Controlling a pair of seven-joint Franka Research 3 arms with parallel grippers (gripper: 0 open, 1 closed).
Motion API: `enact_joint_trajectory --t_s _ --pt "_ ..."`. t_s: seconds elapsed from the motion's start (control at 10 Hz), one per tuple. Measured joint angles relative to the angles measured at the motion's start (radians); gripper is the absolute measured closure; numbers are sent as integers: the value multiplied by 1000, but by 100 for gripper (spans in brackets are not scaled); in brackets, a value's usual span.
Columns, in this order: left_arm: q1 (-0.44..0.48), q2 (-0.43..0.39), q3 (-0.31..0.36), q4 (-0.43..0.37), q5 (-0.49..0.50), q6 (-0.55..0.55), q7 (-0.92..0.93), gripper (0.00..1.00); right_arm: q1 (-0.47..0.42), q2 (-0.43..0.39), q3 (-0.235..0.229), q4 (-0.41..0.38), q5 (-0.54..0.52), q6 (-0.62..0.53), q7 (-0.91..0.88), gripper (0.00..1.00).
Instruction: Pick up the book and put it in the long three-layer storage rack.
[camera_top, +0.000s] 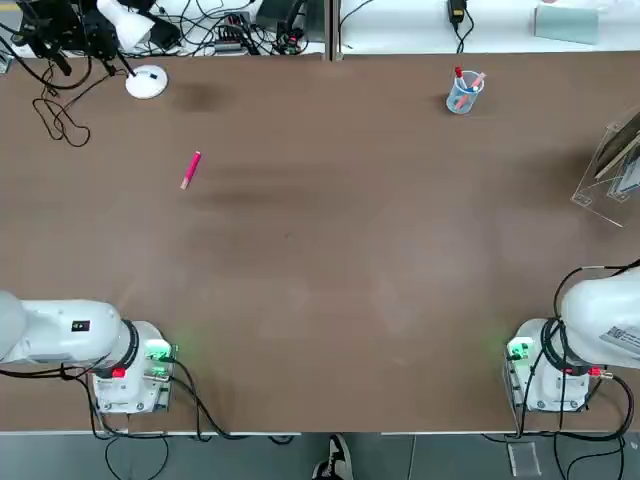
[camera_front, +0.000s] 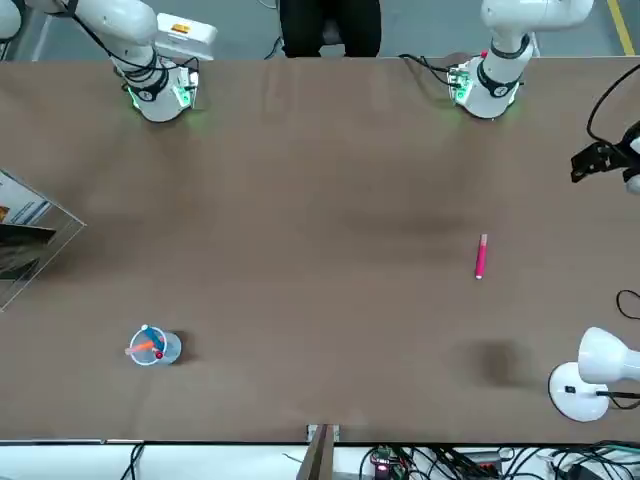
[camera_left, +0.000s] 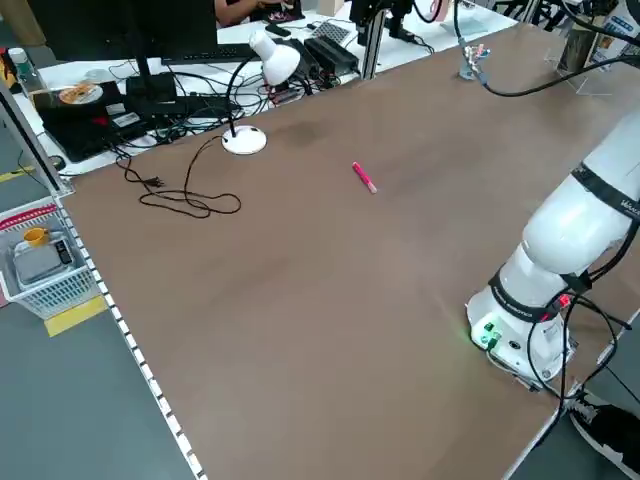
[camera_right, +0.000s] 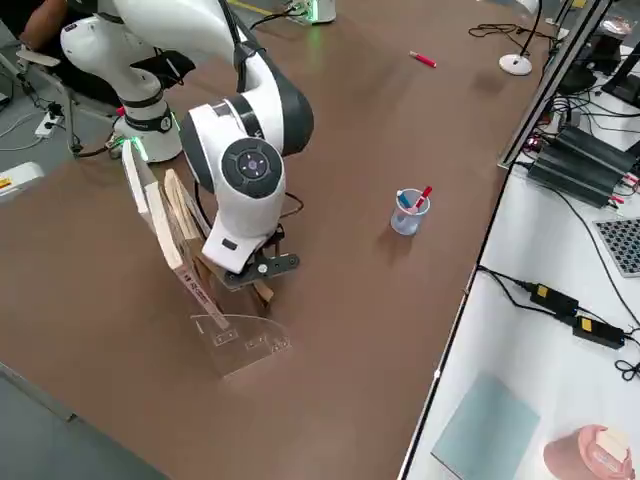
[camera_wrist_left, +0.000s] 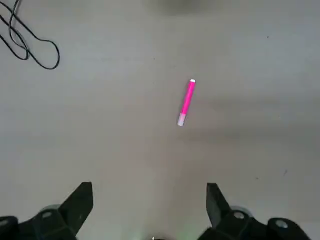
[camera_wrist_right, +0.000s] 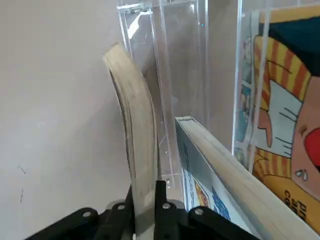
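The brown table carries a pink marker left of its middle, a pen cup and a lamp near its far edge, a cable by the far left corner, and the clear rack by its right edge.

1. So we've got a hot pink marker with a whitish end, on a plain brown tabletop.
2. We see cream page edges on the book in the black right gripper.
3. Our rack is clear, no tint.
4. The picture book in it rocks orange-and-yellow stripes, dark teal and red.
5. Pen cup: pale translucent blue.
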Motion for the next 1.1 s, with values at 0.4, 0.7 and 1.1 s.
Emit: enact_joint_trajectory --t_s 0.4,0.7,1.1 --pt "1 0 0 22 0 3 0 0 0 3 0 1 0 28 -3 85" --pt "5 -1 2 64 0 -8 0 0 0 3 -1 1 0 32 -3 81" --pt "6 -1 2 101 0 -51 0 0 -4 3 -3 3 0 34 -32 55"
